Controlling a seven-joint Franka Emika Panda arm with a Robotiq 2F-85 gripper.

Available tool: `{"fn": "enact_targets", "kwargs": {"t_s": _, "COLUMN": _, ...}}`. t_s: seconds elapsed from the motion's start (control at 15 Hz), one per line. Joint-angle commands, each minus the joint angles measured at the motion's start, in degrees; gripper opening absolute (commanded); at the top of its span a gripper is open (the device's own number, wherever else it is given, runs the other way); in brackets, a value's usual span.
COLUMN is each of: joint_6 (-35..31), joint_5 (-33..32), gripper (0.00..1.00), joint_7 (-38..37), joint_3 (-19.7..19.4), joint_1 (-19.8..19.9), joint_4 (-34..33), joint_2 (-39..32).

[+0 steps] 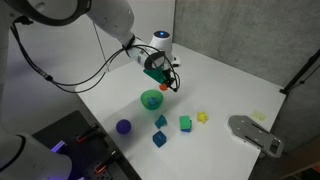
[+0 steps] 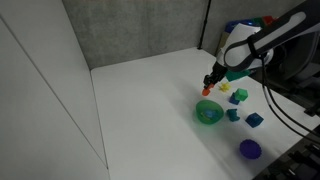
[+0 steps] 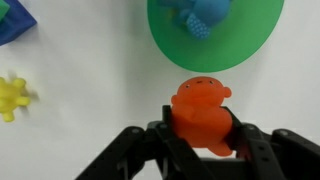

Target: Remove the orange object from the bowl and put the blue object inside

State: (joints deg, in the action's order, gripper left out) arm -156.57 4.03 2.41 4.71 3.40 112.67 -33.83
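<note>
Reading an exterior view from the left, I see the purple object (image 1: 124,127) on the table (image 1: 230,80), apart from the bowl (image 1: 145,103), to its left and nearer the camera. Just past the bowl's far rim, my pincer (image 1: 164,85) is clamped on the orange object (image 1: 164,89); the wrist view shows it outside the bowl, where a knobbly teal piece (image 3: 200,15) lies. Right of the bowl sit a teal block, a blue block, a green cube (image 1: 185,123) and a yellow piece (image 1: 202,117).
</note>
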Motion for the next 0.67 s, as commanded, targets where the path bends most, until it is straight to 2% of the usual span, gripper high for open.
{"fn": "enact_targets", "kwargs": {"t_s": 0.0, "joint_6": 2.23, "joint_5": -0.51, "gripper": 0.24, "joint_7": 0.51, "joint_3": -2.92, "joint_1": 1.18, "joint_4": 1.96, "joint_2": 3.84}}
{"fn": "enact_targets", "kwargs": {"t_s": 0.33, "joint_6": 7.89, "joint_5": -1.89, "gripper": 0.24, "joint_7": 0.97, "joint_3": -7.56, "joint_1": 2.99, "joint_4": 3.85, "joint_2": 6.56}}
{"fn": "enact_targets", "kwargs": {"t_s": 0.6, "joint_6": 11.08, "joint_5": -5.43, "gripper": 0.24, "joint_7": 0.65, "joint_3": -11.09, "joint_1": 3.29, "joint_4": 5.9, "joint_2": 7.63}}
